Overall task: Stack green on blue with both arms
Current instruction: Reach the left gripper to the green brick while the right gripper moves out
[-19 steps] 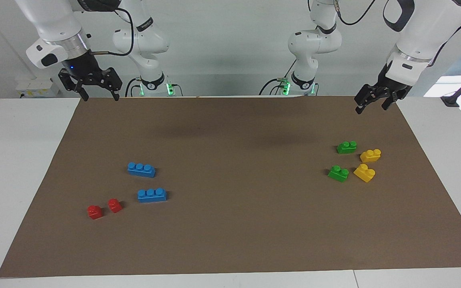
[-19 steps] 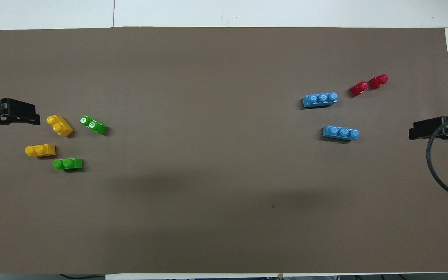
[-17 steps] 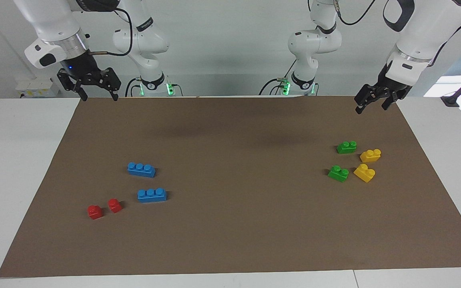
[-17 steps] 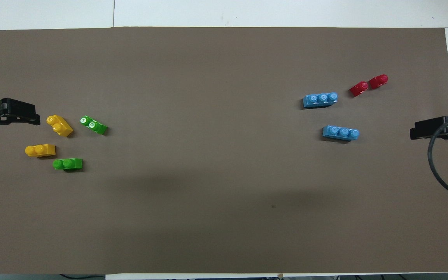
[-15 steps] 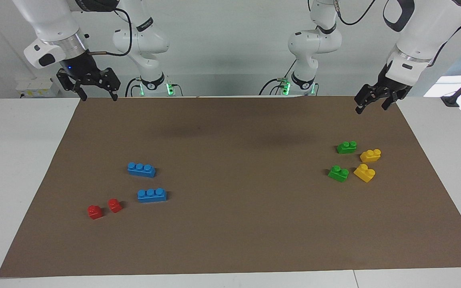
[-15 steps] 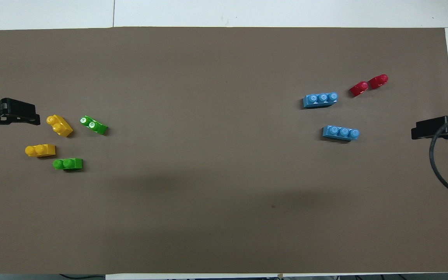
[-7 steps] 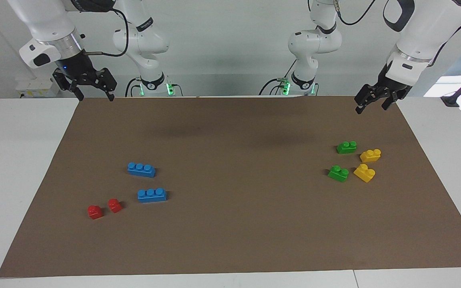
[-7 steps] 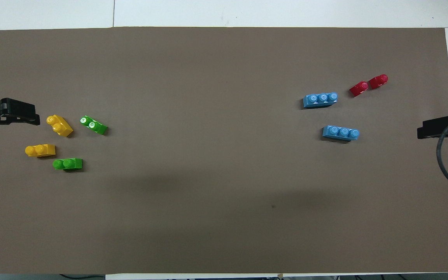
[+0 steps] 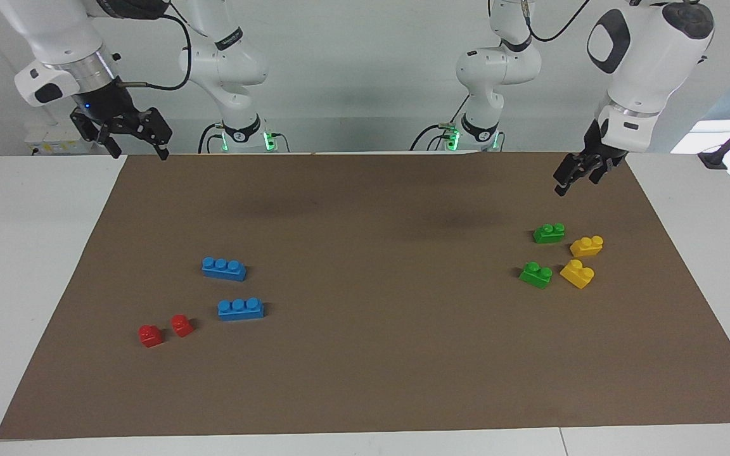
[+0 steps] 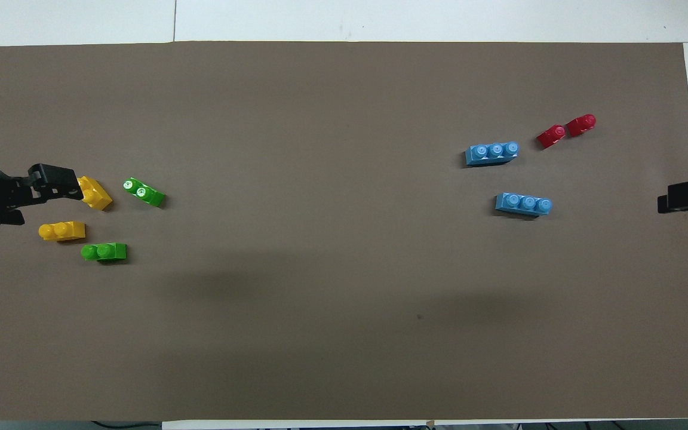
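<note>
Two green bricks lie at the left arm's end of the mat, one [image 9: 549, 233] [image 10: 104, 252] nearer to the robots than the other [image 9: 535, 275] [image 10: 144, 192]. Two blue bricks lie at the right arm's end, one [image 9: 224, 268] [image 10: 523, 204] nearer to the robots than the other [image 9: 241, 308] [image 10: 492, 153]. My left gripper [image 9: 575, 178] [image 10: 64, 184] hangs open and empty in the air over the mat's edge, short of the green bricks. My right gripper [image 9: 138, 152] [image 10: 681, 202] hangs open and empty over the mat's end edge, well apart from the blue bricks.
Two yellow bricks [image 9: 587, 246] [image 9: 577, 273] lie beside the green ones, toward the left arm's end. Two small red bricks [image 9: 150, 335] [image 9: 181, 325] lie beside the farther blue brick. All rest on a brown mat [image 9: 365, 380] on a white table.
The left gripper has turned and shifted inward over the mat toward the yellow and green bricks. The right gripper has drifted outward toward its end of the table. No brick moved.
</note>
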Motion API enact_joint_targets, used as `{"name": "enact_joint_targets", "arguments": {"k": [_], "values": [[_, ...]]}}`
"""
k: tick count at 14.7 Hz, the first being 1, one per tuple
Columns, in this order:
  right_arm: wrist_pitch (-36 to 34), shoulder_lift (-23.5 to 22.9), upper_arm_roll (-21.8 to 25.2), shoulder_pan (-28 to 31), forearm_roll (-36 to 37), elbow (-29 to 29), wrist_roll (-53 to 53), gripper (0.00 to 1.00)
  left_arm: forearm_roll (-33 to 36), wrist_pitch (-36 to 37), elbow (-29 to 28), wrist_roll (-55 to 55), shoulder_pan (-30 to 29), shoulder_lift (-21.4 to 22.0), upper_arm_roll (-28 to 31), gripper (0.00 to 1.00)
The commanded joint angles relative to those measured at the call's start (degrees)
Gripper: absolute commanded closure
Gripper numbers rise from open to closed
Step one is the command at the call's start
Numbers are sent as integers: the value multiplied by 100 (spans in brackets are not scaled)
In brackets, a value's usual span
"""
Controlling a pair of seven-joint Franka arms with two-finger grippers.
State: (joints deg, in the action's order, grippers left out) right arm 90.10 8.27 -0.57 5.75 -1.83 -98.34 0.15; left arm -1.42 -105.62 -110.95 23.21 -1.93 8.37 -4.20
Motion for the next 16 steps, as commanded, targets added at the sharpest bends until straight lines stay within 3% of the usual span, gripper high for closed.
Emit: {"name": "enact_joint_targets", "arguments": {"k": [1, 3, 5, 7, 10, 16], "values": [[138, 113, -22, 137, 43, -151, -392, 0, -25, -712, -803, 1233, -26, 305, -11, 0], [411, 96, -13, 155, 51, -256, -349, 1, -25, -1091, -1050, 1851, 53, 236, -11, 0], [805, -88, -13, 225, 51, -317, 87, 3, -25, -1495, -1095, 2150, 70, -158, -11, 0], [956, -316, -22, 208, -1, -248, 1506, 8, -25, -1978, -1095, 2747, 70, -528, -19, 0], [1053, -782, -40, 164, -106, -10, 3119, 8, -25, -2593, -1095, 3390, 62, -933, -11, 0], [1465, -1590, -31, 330, -1423, 16, 5281, 8, -25, -3544, -1060, 3725, 53, -1583, -11, 0]]}}
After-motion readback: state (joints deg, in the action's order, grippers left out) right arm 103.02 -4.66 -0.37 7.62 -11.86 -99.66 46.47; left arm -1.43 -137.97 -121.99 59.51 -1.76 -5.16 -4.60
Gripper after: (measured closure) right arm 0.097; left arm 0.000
